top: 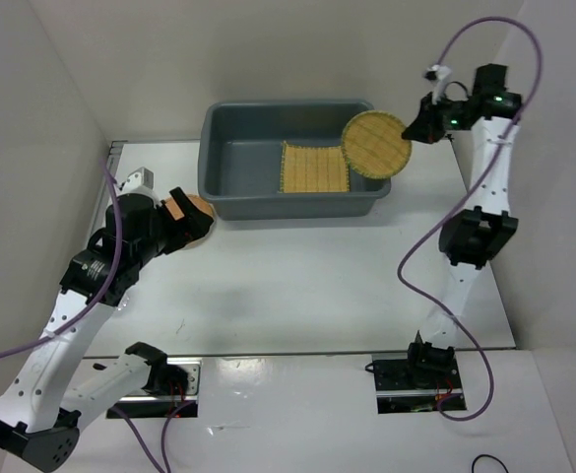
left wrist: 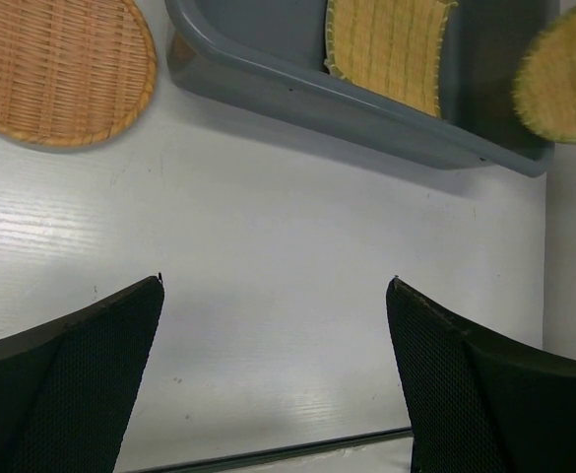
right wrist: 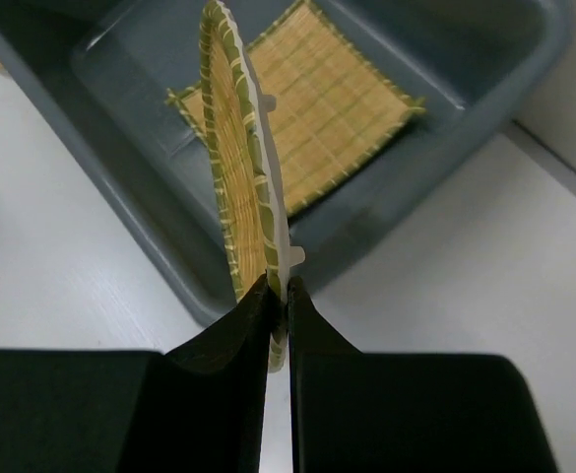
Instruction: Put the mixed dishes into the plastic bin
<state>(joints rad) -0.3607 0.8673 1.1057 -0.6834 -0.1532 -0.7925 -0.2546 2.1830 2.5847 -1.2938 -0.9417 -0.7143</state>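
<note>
**A:** Where does the large grey-blue rectangular plastic bin point(top: 209, 158) sit?

**B:** From overhead it is at twelve o'clock on the white table point(top: 297, 286). The square yellow woven mat with darker edging point(top: 314, 168) lies flat on the bin's floor, toward its three o'clock side.

**A:** What is the right gripper point(right wrist: 280, 315) doing?

**B:** It is pinched on the rim of the smaller round yellow woven disc point(right wrist: 238, 168). The jaws stand almost together, with only the disc's edge between them. From overhead the disc is in the air at about two o'clock, over the bin's right end. Its face is turned up toward that camera, and it overlaps the rim and a corner of the square mat. The wrist camera sees the disc edge-on, with the bin's wall and the mat below it.

**A:** And the left gripper point(left wrist: 273, 374)?

**B:** Its jaws are spread wide with nothing between them, and only bare table shows below.

**A:** Where is the last piece?

**B:** The round orange-brown woven disc point(left wrist: 56, 64) lies flat on the table, outside the bin. Overhead it is at about ten o'clock, just beside the bin's near-left corner, and the left gripper partly covers it. In the left wrist view it is at eleven o'clock, well apart from the fingers. I cannot tell whether it touches the bin.
</note>
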